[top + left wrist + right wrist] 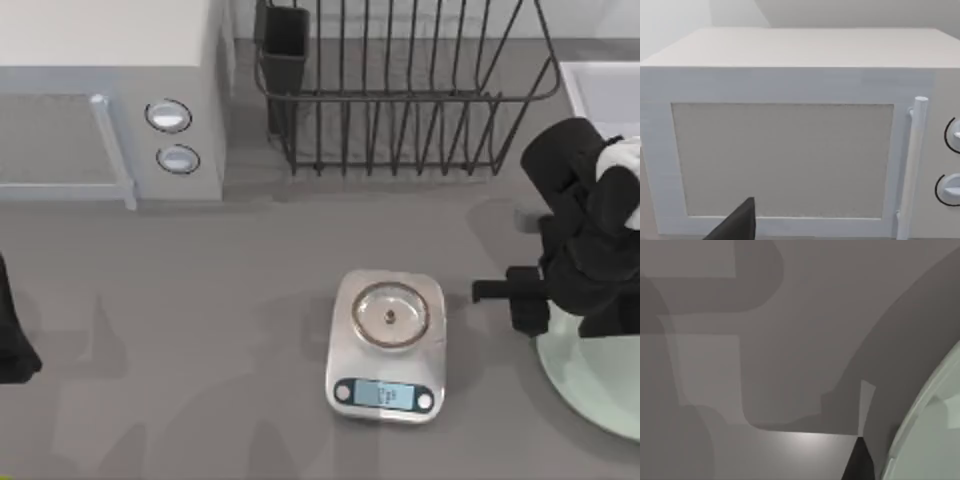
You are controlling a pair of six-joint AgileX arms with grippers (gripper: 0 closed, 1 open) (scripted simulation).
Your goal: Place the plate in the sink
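Note:
The pale mint-green plate (596, 385) is held up off the grey table at the front right, partly cut off by the top view's edge. My right gripper (515, 298) holds the plate's left rim, with the black arm covering the plate's upper part. In the right wrist view the plate's rim (932, 430) curves along one side, close to the camera. The sink (603, 88) shows as a pale corner at the back right, behind the right arm. My left arm (12, 335) is parked at the table's left edge.
A silver kitchen scale (388, 345) with a small round steel pan stands at the middle front. The dark wire dish rack (400, 85) is at the back centre. A white microwave (110, 95) fills the back left and faces the left wrist camera (785, 155).

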